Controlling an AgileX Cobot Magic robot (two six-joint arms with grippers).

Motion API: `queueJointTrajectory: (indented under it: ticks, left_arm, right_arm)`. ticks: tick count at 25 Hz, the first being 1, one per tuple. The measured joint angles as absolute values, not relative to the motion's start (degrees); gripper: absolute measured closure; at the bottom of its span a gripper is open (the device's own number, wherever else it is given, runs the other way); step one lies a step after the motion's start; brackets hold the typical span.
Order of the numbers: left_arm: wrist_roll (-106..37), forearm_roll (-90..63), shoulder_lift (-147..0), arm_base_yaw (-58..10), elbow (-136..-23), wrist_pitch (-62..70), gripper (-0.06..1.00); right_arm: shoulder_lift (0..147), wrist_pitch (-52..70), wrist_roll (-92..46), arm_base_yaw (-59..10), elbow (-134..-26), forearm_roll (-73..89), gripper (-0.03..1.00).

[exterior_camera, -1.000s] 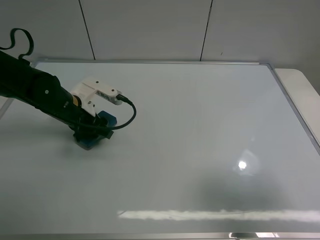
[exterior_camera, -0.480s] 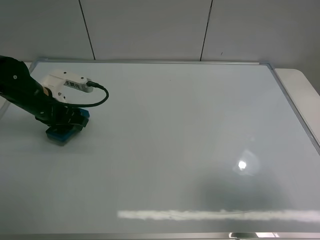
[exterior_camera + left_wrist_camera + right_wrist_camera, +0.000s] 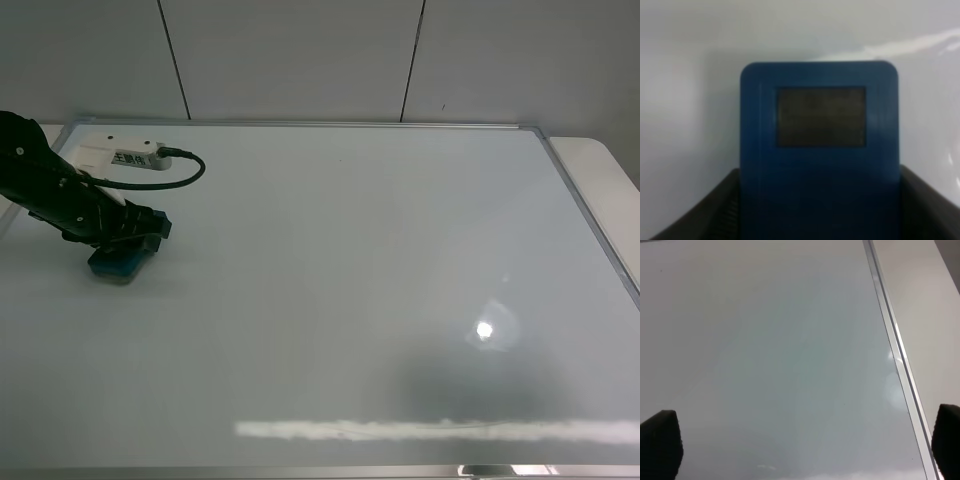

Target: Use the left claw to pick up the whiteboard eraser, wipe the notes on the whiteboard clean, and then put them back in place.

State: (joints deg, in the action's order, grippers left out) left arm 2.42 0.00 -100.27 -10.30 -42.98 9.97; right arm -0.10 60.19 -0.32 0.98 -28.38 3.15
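The left claw (image 3: 125, 245) is at the far left of the whiteboard (image 3: 360, 260), shut on the whiteboard eraser (image 3: 115, 263), which rests flat on the board. In the left wrist view the teal-blue eraser (image 3: 819, 150) fills the frame between the two dark fingers (image 3: 705, 210), with a dark panel on its top. No notes show anywhere on the whiteboard; the surface looks blank. The right gripper (image 3: 805, 440) does not show in the high view; in its wrist view its two fingertips (image 3: 660, 440) stand far apart over bare board, holding nothing.
The board's silver frame (image 3: 590, 210) runs along the right side, with the pale table edge (image 3: 610, 180) beyond it. A grey tiled wall (image 3: 300, 60) stands behind. Light glare streaks (image 3: 430, 430) lie across the board's near side.
The left claw has slid the eraser leftward across the board, from left of centre to near the left edge, slowing in the last half second. The right arm's view gives no earlier frame.
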Motion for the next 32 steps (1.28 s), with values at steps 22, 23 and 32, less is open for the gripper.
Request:
queueJointTrajectory:
  ticks: [22,23,32]
  left_arm:
    - [2.84,1.68,-100.27,-10.30,-42.98,2.82,-0.04]
    - [2.84,1.68,-100.27,-10.30,-42.98,2.49,-0.04]
    - [2.84,1.82,-97.15,-10.30,-42.93,0.95,-0.04]
  right_arm:
    - [-0.10,60.19,-0.32,0.98,-28.38,3.15,-0.03]
    - [-0.10,60.19,-0.32,0.98,-28.38,3.15,-0.03]
    - [-0.10,60.19,-0.32,0.98,-28.38,3.15,-0.03]
